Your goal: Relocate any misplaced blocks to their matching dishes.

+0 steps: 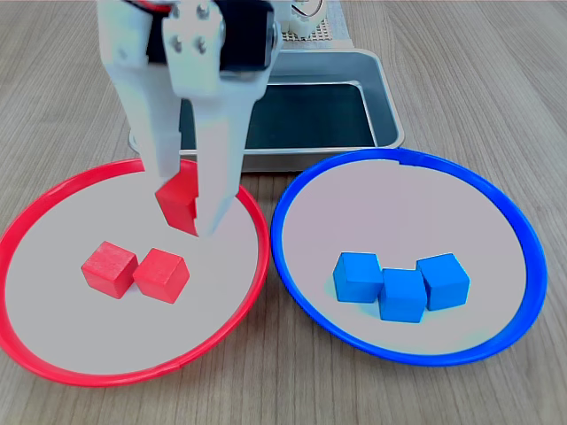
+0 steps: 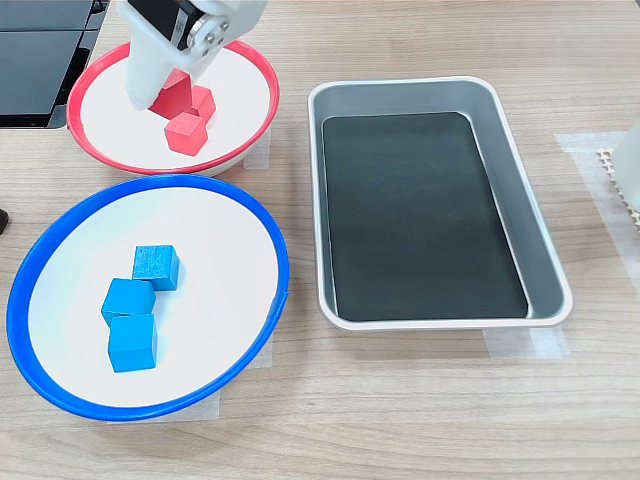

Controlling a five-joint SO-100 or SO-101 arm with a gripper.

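A red block is pinched between the two white fingers of the end effector, held over the back part of the red-rimmed dish. Two more red blocks lie side by side, touching, on that dish's pale inside, nearer the first exterior view's bottom than the held one. Beside the red-rimmed dish, on the first exterior view's right, the blue-rimmed dish holds three blue blocks bunched together. Behind both dishes a silver tray with a dark bottom sits on the wooden bench.
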